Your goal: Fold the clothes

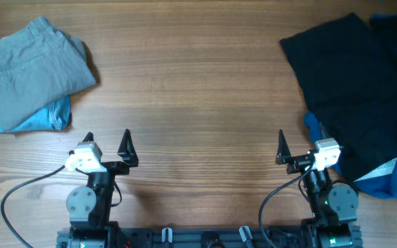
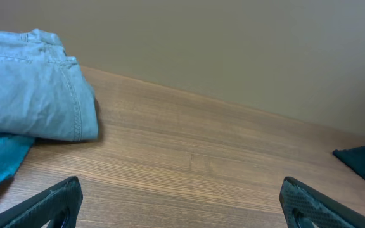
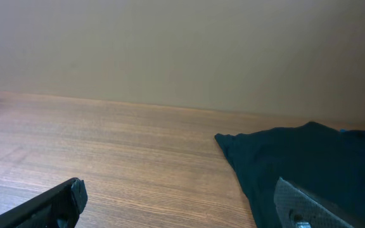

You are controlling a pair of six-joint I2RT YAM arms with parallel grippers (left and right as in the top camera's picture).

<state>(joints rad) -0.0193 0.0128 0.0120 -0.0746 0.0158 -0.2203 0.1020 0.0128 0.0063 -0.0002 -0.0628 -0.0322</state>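
The grey shorts lie folded at the far left of the table, on top of a light-blue denim garment. They also show in the left wrist view at upper left. My left gripper is open and empty near the front edge, well below the shorts; its fingers frame bare wood in the left wrist view. My right gripper is open and empty at the front right, its fingers seen in the right wrist view.
A big black garment covers the right side of the table, also in the right wrist view. Blue cloth lies under its front right part. A black cable runs from the left arm.
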